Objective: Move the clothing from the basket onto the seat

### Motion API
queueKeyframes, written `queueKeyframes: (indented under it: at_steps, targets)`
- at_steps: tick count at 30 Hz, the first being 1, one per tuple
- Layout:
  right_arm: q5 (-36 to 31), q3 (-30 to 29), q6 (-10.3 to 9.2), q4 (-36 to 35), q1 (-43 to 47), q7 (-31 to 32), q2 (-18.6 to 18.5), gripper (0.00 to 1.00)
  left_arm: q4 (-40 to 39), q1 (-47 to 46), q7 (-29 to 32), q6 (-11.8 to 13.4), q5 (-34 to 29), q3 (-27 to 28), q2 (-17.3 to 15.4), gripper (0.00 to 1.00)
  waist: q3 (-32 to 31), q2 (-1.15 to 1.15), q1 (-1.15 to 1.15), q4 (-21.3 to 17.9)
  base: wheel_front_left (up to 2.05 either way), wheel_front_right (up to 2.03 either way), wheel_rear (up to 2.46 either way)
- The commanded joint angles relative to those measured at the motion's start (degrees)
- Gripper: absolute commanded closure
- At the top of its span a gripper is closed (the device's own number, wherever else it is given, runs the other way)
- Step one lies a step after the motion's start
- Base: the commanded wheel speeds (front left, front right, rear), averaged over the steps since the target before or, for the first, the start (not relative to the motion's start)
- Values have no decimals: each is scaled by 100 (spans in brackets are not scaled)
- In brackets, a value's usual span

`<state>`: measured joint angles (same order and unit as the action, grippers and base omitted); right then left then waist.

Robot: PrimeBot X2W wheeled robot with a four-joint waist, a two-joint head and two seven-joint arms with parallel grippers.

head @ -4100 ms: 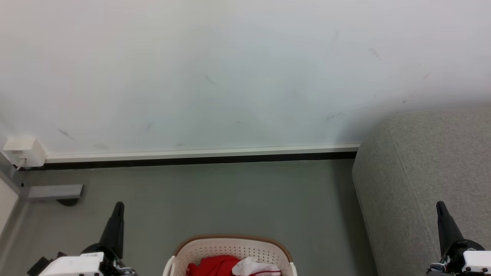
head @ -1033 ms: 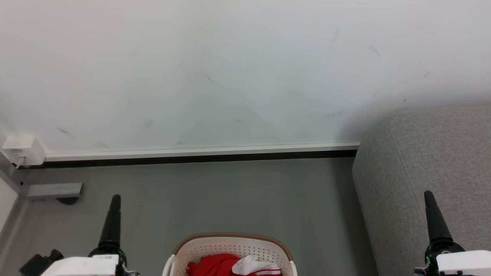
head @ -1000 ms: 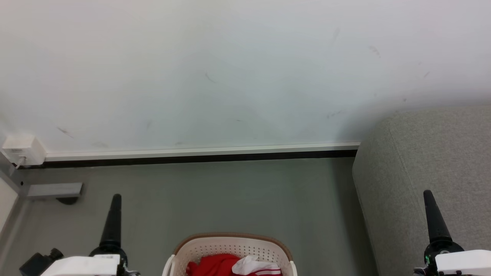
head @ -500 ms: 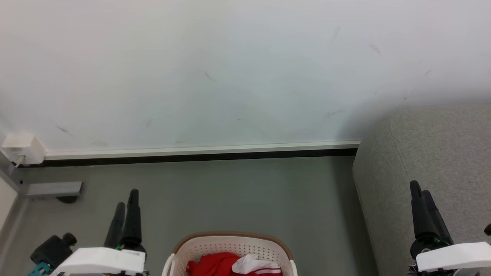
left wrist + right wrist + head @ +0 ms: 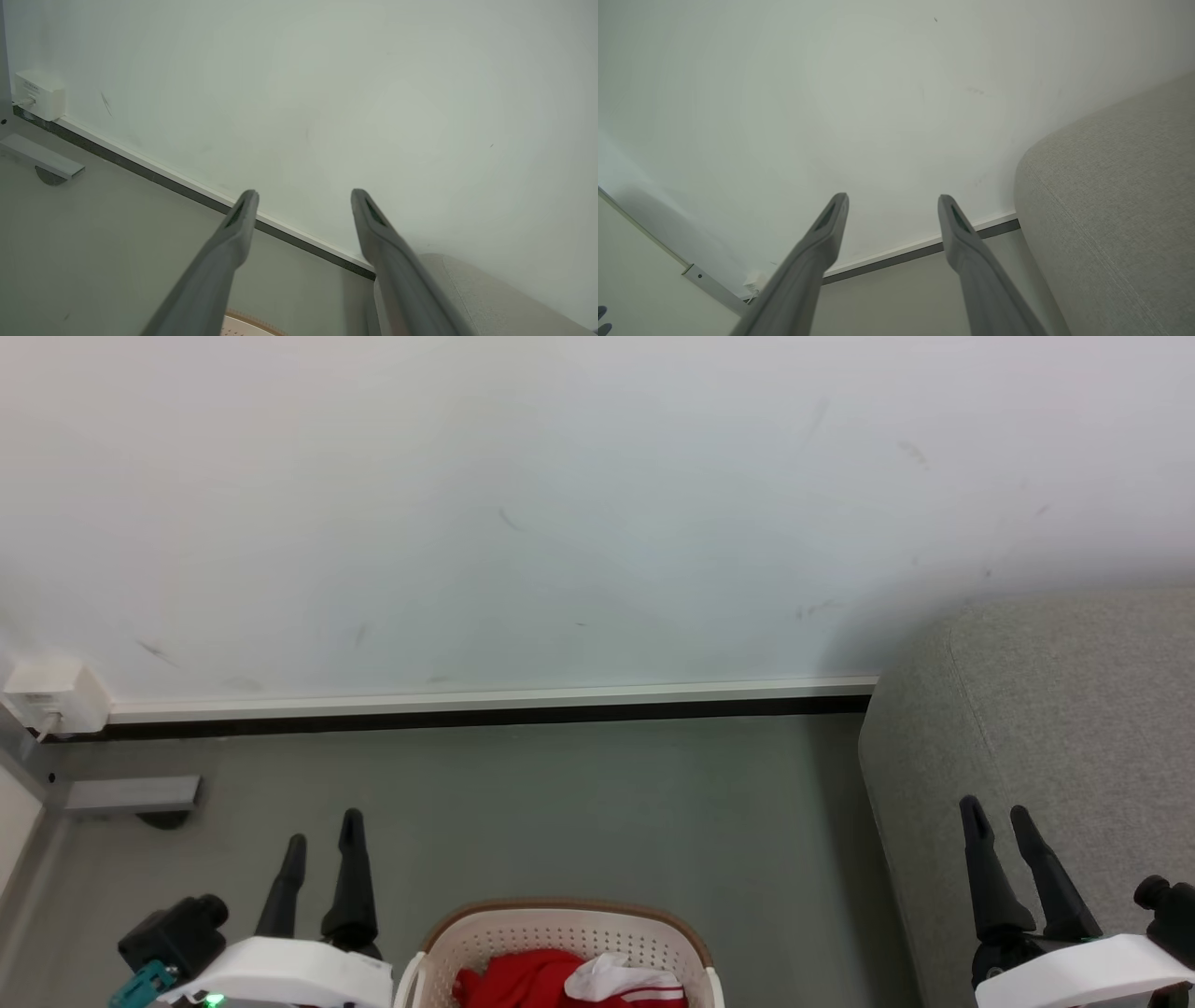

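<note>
We see the clothing [image 5: 518, 980] lying in the basket [image 5: 560, 908], which stands on the floor [image 5: 607, 803] between both arms. The left gripper [image 5: 324, 828] is spread wide and empty just beside the basket; the right gripper [image 5: 993, 805], also wide and empty, shows against the seat [image 5: 1055, 709]

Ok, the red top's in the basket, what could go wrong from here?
The basket lies at the head view's bottom edge, partly cut off, so a reach for the clothing may be poorly seen.
The clothing is bunched; a pinch might catch one fold and drag the rest over the rim.
The right gripper looks close to the seat and could brush it when swinging.
</note>
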<state>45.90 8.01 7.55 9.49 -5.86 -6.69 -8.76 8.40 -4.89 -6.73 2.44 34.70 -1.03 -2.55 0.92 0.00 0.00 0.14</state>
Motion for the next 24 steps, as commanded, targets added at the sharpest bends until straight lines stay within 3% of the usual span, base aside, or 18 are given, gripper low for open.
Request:
queueKeyframes:
  at_steps: [1,24]
  targets:
    - [-279,69,-6,42,-175,-78,-76,0,-43,-73,-76,77,-304,-34,-71,0,5,0,0,3,0,0,0]
    - [-1634,204,-8,112,-204,-407,-117,0,-59,-46,-404,435,-1555,-229,-164,0,28,0,0,24,0,0,0]
